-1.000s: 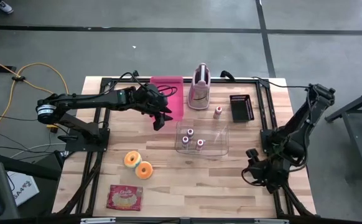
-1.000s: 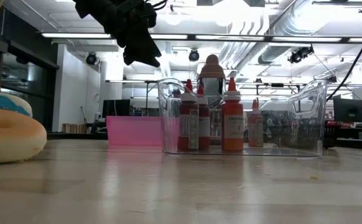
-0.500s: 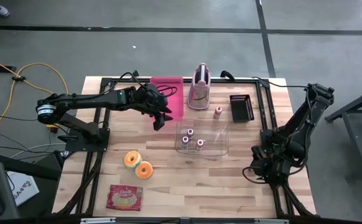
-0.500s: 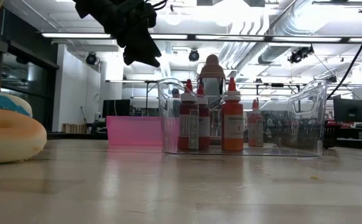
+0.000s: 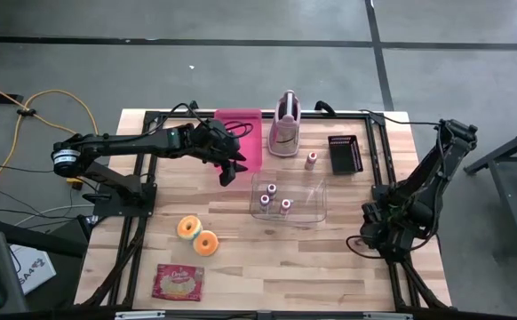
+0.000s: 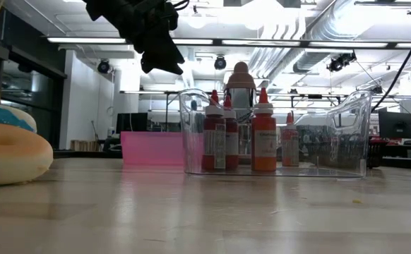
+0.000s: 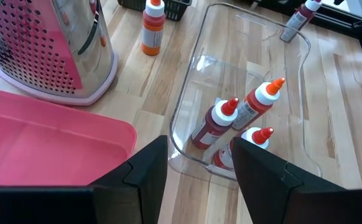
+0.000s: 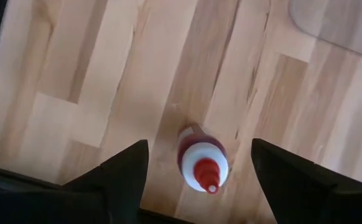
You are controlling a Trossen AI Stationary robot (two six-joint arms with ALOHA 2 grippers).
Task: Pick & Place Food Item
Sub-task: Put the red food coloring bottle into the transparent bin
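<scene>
Red-capped and white-shouldered, the small sauce bottle (image 8: 203,167) stands upright on the wooden tabletop (image 8: 137,74), directly under the right gripper (image 8: 199,168), whose jaws stand wide apart on each side of it and hold nothing. In my judgement the step in hand is the grasp of this bottle, probably to put it with the others in the clear bin (image 5: 289,197). To do it well, the right gripper should go straight down, keep the cap in the middle between the two fingers, and close on the body under the shoulder, not on the thin nozzle; a grip too high could tip the bottle. In the high view the right arm hides this bottle completely, so how far it stands from the clear bin I cannot tell; only a corner of something transparent shows in the right wrist view. The left gripper (image 7: 196,171) hangs above the tabletop between the pink tray (image 5: 241,135) and the clear bin, its jaws parted and empty. Inside the bin three bottles (image 7: 243,121) are visible. The low view does not show the right gripper at all.
</scene>
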